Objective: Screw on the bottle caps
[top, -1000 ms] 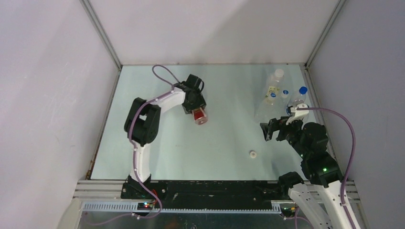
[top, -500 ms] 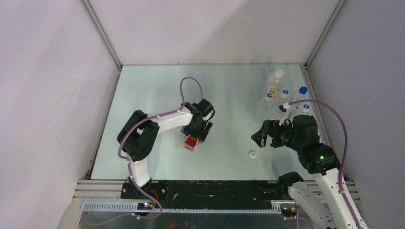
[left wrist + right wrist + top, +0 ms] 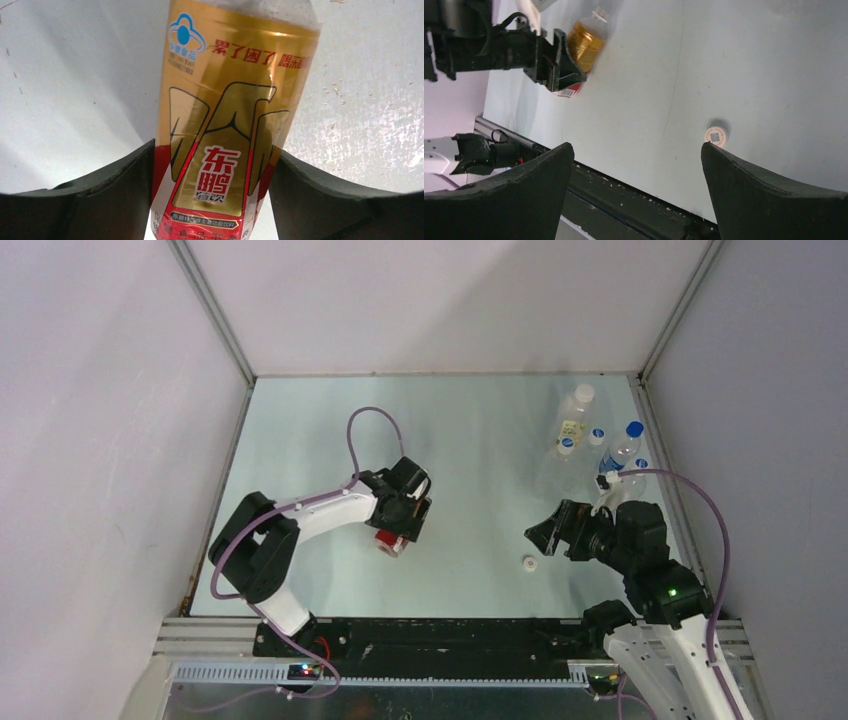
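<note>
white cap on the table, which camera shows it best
Right wrist view: the white cap lies on the table ahead of the open right gripper, big enough to show a printed mark on top. Top external shows it only as a small white dot. Left wrist misses it; the gold-labelled bottle fills that view.

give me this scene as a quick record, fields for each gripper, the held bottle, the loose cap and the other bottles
left gripper: fingers on either side of the bottle; whether they grip it is unclear
bottle: clear plastic bottle with a gold and red label
right gripper: open, empty, above the pale table
loose cap: small white round plastic cap, alone on the table beside the right gripper
other bottles: clear plastic bottles grouped at the far right, some with blue tops
</note>
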{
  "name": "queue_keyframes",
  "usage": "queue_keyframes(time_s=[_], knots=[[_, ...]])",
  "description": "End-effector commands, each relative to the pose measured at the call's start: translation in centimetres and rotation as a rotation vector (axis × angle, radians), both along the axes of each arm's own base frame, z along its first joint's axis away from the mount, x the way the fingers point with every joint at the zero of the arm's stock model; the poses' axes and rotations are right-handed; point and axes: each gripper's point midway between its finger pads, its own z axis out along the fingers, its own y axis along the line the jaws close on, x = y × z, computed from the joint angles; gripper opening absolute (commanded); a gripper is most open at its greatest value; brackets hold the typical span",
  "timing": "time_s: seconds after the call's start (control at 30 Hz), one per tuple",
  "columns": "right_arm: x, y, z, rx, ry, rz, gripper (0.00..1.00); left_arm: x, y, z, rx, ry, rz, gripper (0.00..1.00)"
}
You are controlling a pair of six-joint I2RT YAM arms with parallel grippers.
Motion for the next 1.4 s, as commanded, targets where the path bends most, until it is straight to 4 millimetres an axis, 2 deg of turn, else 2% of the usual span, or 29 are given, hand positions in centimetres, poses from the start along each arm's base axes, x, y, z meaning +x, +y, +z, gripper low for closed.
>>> queue_keyframes(time_s=[0.0,0.23,0.37,0.4,0.43,0.47,0.5,0.53,0.57,0.6,0.63,0.67,0.7,0.73,0.77,0.8,0.83,0.87,0.9,0.93,0.97,1.07,1.17,1.37], knots=[[1.2,-1.0,-1.1,-0.01,0.051,-0.114,0.99,1.4,-1.0,1.3,-0.084,-0.096,0.04,0.78],[0.9,-1.8,-4.7,-0.138,0.142,-0.177,0.99,1.1,-1.2,1.8,-0.126,-0.124,0.037,0.61],[1.0,-1.4,-6.4,-0.218,0.172,-0.196,0.99,1.3,-1.3,4.3,-0.18,-0.221,0.015,0.56],[1.0,-1.2,-7.0,-0.25,0.176,-0.192,0.99,1.6,-1.4,6.0,-0.208,-0.28,0.004,0.55],[1.0,-1.0,-7.2,-0.255,0.187,-0.199,0.99,1.5,-1.2,6.4,-0.213,-0.304,-0.001,0.54],[1.0,-0.9,-7.8,-0.291,0.195,-0.201,0.97,1.9,-1.2,8.7,-0.251,-0.383,-0.008,0.53],[1.0,-0.9,-8.0,-0.297,0.204,-0.212,0.96,1.7,-0.8,9.2,-0.258,-0.41,-0.013,0.53],[0.9,-0.9,-8.7,-0.333,0.219,-0.217,0.95,1.8,-0.5,11.3,-0.293,-0.49,-0.015,0.52],[1.0,-1.0,-9.3,-0.354,0.238,-0.23,0.95,1.8,-0.2,12.2,-0.31,-0.529,-0.018,0.52],[0.9,-0.8,-9.5,-0.364,0.244,-0.222,0.93,1.7,0.3,14.1,-0.348,-0.609,-0.026,0.51],[0.9,-0.7,-10.0,-0.38,0.262,-0.223,0.91,1.6,0.6,17.0,-0.404,-0.708,-0.037,0.51],[0.9,-0.4,-10.4,-0.391,0.268,-0.211,0.9,1.4,1.1,17.2,-0.41,-0.74,-0.04,0.51],[1.0,-0.2,-10.7,-0.4,0.277,-0.202,0.89,1.0,1.7,19.9,-0.462,-0.836,-0.045,0.51],[1.0,-0.1,-10.9,-0.41,0.28,-0.194,0.88,0.7,2.1,20.0,-0.473,-0.866,-0.052,0.52],[1.0,0.0,-11.3,-0.423,0.287,-0.189,0.87,0.1,2.6,22.2,-0.516,-0.949,-0.065,0.52],[1.0,0.0,-11.7,-0.432,0.294,-0.185,0.86,-0.2,2.9,22.2,-0.524,-0.971,-0.073,0.54],[1.0,0.0,-12.1,-0.442,0.303,-0.185,0.85,-0.7,3.5,24.0,-0.555,-1.045,-0.085,0.54],[1.1,0.0,-12.4,-0.446,0.31,-0.188,0.84,-1.0,3.7,23.8,-0.554,-1.062,-0.1,0.54],[1.1,0.2,-12.8,-0.448,0.32,-0.183,0.82,-1.6,4.0,25.1,-0.582,-1.119,-0.121,0.55],[1.1,0.3,-13.0,-0.449,0.327,-0.181,0.81,-1.8,4.1,24.6,-0.571,-1.13,-0.138,0.55],[1.1,0.6,-13.4,-0.448,0.339,-0.174,0.8,-2.2,4.5,25.4,-0.582,-1.17,-0.15,0.55],[0.9,1.0,-14.6,-0.462,0.381,-0.145,0.77,-2.9,4.8,25.3,-0.585,-1.205,-0.181,0.54],[1.0,1.1,-15.6,-0.483,0.406,-0.137,0.72,-3.4,5.0,25.7,-0.6,-1.224,-0.196,0.42],[1.2,1.2,-17.2,-0.503,0.455,-0.117,0.63,-4.0,4.8,25.6,-0.598,-1.25,-0.254,0.42]])
